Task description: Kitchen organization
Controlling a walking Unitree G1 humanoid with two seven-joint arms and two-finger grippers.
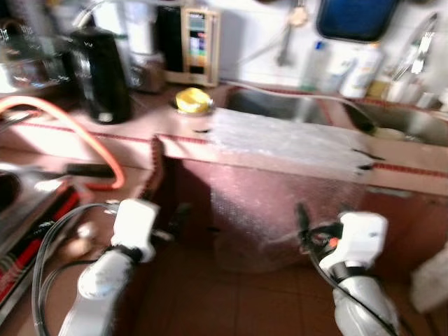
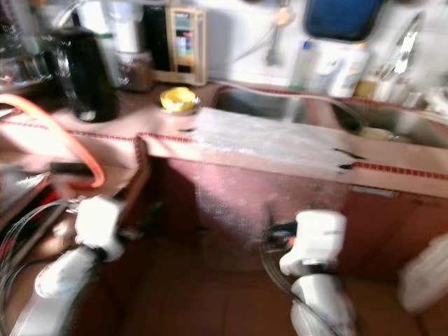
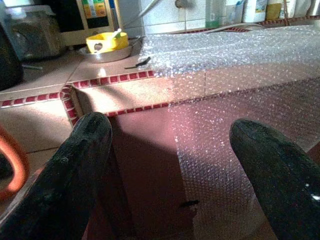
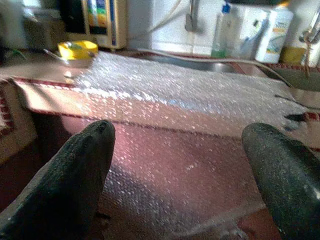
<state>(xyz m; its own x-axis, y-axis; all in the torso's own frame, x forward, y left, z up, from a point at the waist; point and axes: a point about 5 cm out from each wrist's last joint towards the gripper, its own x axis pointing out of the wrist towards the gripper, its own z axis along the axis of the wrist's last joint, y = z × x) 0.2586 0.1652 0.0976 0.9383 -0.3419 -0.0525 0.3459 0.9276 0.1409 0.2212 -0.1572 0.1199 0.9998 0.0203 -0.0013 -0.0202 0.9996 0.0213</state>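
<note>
While both arms are held low before the bench (image 1: 84, 140), a sheet of bubble wrap (image 1: 280, 140) is seen draped over the bench edge beside the sink (image 1: 280, 105), its lower part hanging down the cabinet front. The left gripper (image 3: 170, 165) and the right gripper (image 4: 180, 170) are spread wide and empty, short of the sheet. The wrap is judged light, limp and slippery; it would best be pinched at the hanging edge.
</note>
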